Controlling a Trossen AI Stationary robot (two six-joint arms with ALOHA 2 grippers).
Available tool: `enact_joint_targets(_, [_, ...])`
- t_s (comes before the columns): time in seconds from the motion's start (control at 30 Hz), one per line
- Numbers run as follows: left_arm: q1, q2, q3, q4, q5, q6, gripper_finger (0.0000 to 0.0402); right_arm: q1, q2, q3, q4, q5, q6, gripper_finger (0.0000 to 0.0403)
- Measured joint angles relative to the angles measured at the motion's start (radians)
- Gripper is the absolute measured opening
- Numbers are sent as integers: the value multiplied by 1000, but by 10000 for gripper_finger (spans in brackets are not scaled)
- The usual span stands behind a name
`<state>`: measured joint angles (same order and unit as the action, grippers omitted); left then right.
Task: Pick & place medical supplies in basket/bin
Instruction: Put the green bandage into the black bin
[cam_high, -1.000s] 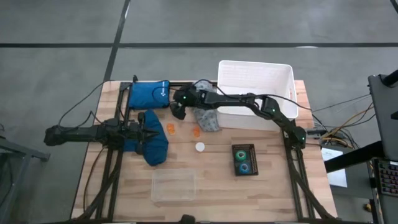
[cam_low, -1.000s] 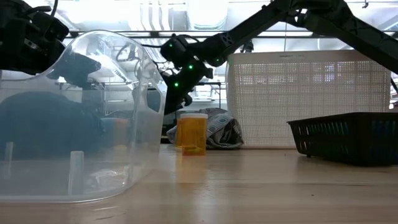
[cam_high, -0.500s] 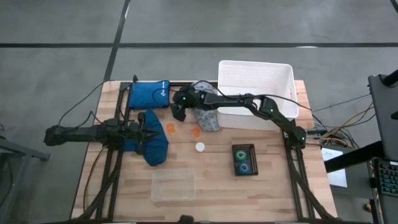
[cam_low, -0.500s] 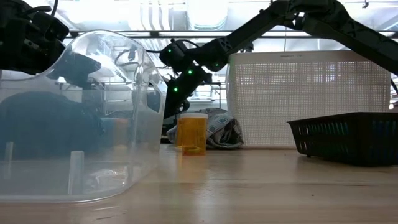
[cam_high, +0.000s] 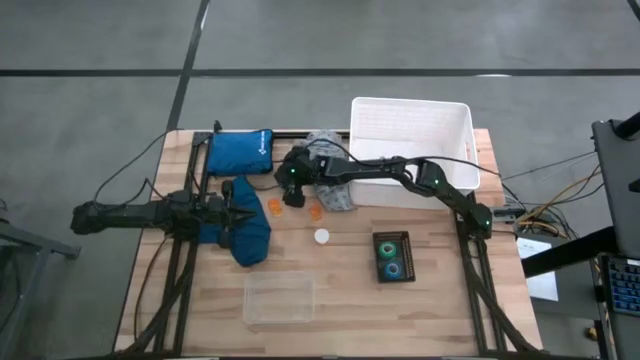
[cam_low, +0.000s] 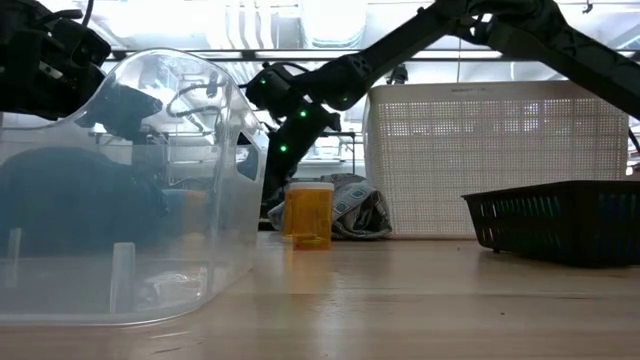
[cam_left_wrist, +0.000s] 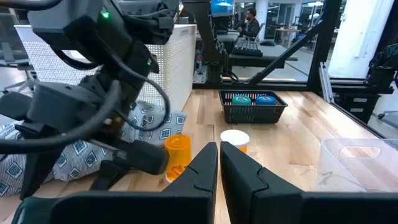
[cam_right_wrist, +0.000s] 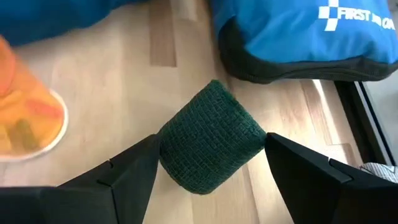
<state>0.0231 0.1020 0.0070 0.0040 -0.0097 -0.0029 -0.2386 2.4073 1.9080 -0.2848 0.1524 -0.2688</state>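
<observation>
Straddling a dark green wrap roll (cam_right_wrist: 210, 138) that lies on the wooden surface (cam_high: 440, 290), the right tool (cam_high: 291, 192) has its fingers closed in, one against each side of the roll, gripping it. Just beside it stand an orange vial (cam_high: 274, 206) and the blue first-aid pouch (cam_high: 238, 152). A patterned grey cloth (cam_high: 333, 190) lies right of the tool, against the white bin (cam_high: 412, 150) at the far right. The left tool (cam_high: 243, 214) is closed, hovering over a dark blue cloth (cam_high: 250, 240) at the left. A black basket (cam_high: 392, 257) holds tape rolls (cam_high: 391, 259).
</observation>
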Motion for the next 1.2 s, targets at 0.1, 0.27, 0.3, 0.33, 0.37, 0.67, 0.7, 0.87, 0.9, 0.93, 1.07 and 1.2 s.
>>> enact_joint_targets(0.1, [0,0,0,0,0,0,26,10,0,1,-34,-2,-39,286])
enact_joint_targets(0.27, [0,0,0,0,0,0,26,32,-3,3,-89,-4,-39,286])
enact_joint_targets(0.3, [0,0,0,0,0,0,26,34,-3,3,-93,-5,-37,286])
enact_joint_targets(0.33, [0,0,0,0,0,0,26,36,-3,3,-97,-11,-37,286])
enact_joint_targets(0.37, [0,0,0,0,0,0,26,39,-3,3,-97,-15,-36,286])
enact_joint_targets(0.67, [0,0,0,0,0,3,26,86,-8,-1,-237,-42,72,285])
enact_joint_targets(0.7, [0,0,0,0,0,3,26,92,-17,-1,-268,-46,90,286])
enact_joint_targets(0.87, [0,0,0,0,0,3,26,108,-47,-2,-335,-20,144,286])
enact_joint_targets(0.9, [0,0,0,0,0,3,26,110,-57,-2,-334,-7,142,286])
enact_joint_targets(0.93, [0,0,0,0,0,3,26,112,-64,-2,-329,3,137,286])
enact_joint_targets(1.07, [0,0,0,0,0,3,26,117,-82,-1,-304,30,116,286])
enact_joint_targets(1.2, [0,0,0,0,0,3,26,120,-88,-1,-313,31,115,286])
